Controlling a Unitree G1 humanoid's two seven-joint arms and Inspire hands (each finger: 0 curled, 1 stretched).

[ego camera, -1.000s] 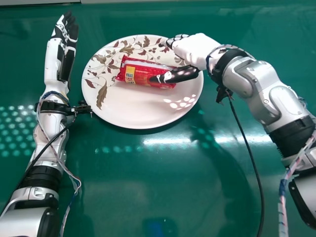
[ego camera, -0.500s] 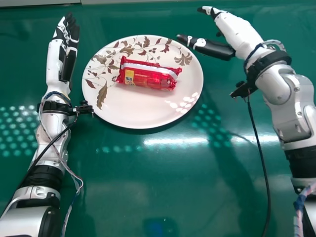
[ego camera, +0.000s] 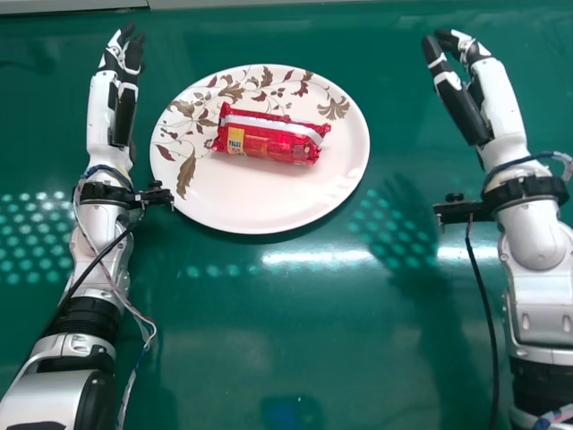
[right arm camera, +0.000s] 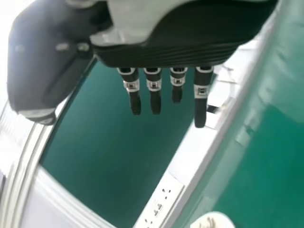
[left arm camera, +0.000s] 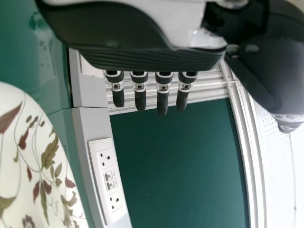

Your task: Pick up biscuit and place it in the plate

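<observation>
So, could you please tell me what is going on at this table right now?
Nothing is being handled at this moment. The red biscuit pack lies on the patterned plate, which is where the task wants it. The robot's right hand is open and held off to the plate's right, and its left hand is open on the other side.
</observation>
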